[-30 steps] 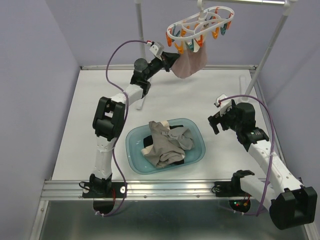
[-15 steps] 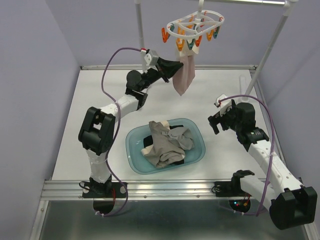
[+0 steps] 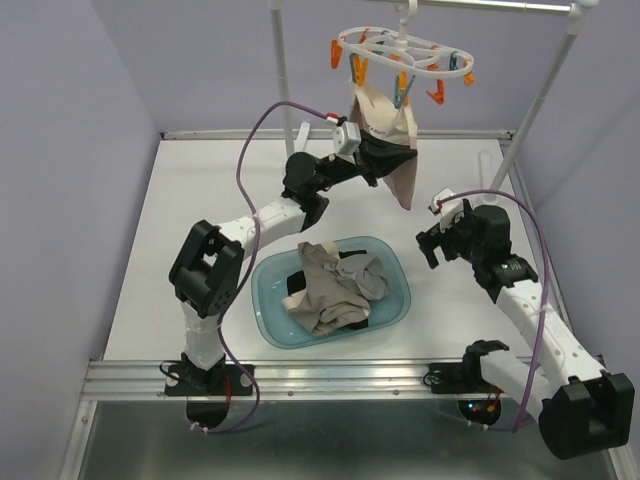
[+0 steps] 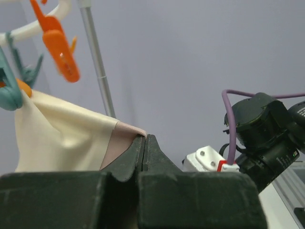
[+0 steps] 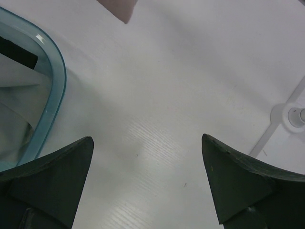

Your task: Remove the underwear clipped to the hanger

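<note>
While clipped to the hanger [image 3: 404, 42], underwear [image 4: 62, 133] within left claw [image 4: 145, 148].

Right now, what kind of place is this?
Probably a robot test booth: a left arm and right arm are bolted at the edge of a white table between bare lilac walls, with a hanger and basin for laundry practice.

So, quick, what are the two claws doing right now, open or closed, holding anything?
Left gripper: closed on the pale pink underwear hanging from the hanger.
Right gripper: open, holding nothing.
</note>
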Available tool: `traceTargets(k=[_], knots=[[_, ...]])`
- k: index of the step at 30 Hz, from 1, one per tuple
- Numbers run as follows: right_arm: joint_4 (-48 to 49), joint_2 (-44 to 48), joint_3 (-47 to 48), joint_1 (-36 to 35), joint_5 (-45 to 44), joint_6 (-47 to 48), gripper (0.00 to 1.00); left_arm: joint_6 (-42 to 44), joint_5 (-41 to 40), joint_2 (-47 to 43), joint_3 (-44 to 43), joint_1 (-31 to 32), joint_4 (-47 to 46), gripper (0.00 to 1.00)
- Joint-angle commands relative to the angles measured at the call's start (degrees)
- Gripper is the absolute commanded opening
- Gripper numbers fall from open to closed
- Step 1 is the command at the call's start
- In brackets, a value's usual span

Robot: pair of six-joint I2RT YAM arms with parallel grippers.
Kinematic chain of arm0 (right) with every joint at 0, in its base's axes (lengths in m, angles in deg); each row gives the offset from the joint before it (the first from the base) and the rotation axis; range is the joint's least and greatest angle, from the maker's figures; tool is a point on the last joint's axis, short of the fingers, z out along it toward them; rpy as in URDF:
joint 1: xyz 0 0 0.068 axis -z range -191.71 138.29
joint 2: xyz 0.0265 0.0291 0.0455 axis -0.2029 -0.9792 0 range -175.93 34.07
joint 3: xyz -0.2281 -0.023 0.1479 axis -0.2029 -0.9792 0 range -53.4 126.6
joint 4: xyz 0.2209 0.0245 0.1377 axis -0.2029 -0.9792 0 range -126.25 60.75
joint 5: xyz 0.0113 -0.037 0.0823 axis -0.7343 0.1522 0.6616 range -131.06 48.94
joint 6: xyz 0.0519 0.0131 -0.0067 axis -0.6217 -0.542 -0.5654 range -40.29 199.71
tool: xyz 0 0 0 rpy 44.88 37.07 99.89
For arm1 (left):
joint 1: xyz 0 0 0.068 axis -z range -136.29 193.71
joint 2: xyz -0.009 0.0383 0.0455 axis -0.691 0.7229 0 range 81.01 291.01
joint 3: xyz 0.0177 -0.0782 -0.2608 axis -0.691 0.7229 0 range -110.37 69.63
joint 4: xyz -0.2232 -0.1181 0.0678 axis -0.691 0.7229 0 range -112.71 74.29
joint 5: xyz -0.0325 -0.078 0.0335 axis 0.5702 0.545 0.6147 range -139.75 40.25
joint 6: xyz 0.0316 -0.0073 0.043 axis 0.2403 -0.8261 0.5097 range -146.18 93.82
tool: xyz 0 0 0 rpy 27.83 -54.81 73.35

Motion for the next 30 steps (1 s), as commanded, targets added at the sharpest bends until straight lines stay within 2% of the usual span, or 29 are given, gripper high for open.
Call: traceTargets(k=[1, 16, 21, 30], knots=[[2.26, 0.28, -0.55, 0.40, -0.88, 0.49, 1.00, 3.04, 1.25, 2.07, -6.58, 1.98, 0.27, 0.00], [2.26, 0.46, -0.55, 0.75, -1.58, 0.41, 1.00, 10.77, -10.79, 20.26, -32.59, 2.77, 16.97, 0.00], [2.35, 0.19, -0.38, 0.93, -2.28, 0.32, 1.00, 12.79, -13.96, 22.29, -35.68, 2.77, 19.44, 0.00], [2.35, -0.16, -0.29, 0.84, -2.81, 0.23, 1.00, 13.59, -17.30, 22.03, -36.03, 2.77, 20.93, 0.02]])
